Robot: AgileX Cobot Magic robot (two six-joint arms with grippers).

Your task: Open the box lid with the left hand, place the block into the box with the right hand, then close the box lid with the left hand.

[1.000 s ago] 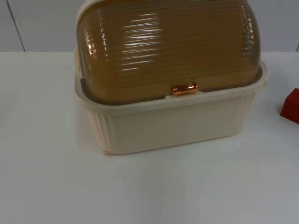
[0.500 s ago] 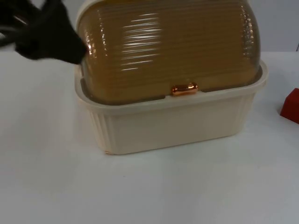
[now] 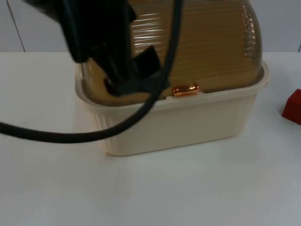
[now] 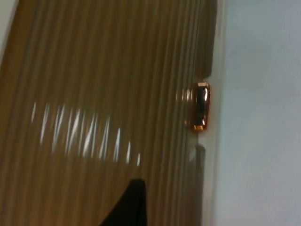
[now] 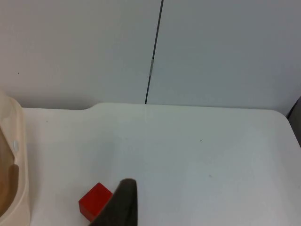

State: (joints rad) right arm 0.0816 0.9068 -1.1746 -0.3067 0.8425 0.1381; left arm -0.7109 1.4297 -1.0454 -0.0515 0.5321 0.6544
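Table (image 3: 47, 188): white top, running back to the grey partition wall (image 5: 225, 47) at 12 o'clock; bare room across the whole 6 o'clock side and out toward 9 o'clock.
Box (image 3: 178, 125): cream, ribbed walls, standing at the middle of the table toward 12 o'clock; its rim shows in the right wrist view too.
Lid (image 3: 211, 42): amber, ribbed, domed, shut down onto the box rim; a copper handle (image 3: 186, 89) sits at its front edge, at 6 o'clock of the lid.
Left arm (image 3: 94, 28): black, reaching in from 11 o'clock across the lid's left half.
Left gripper (image 3: 134, 77): over the lid's front edge, just to the 9 o'clock side of the handle; whether its fingers are spread or closed I cannot tell. In the left wrist view a black fingertip (image 4: 131, 202) stands over the ribbed lid, with the handle (image 4: 201, 106) near.
Block (image 3: 292, 107): red, on the table at 3 o'clock of the box, well apart from it, at the table's right side.
Right gripper: waiting above the table near the block (image 5: 95, 201); one fingertip (image 5: 122, 202) shows just beside it; grip state cannot be told.
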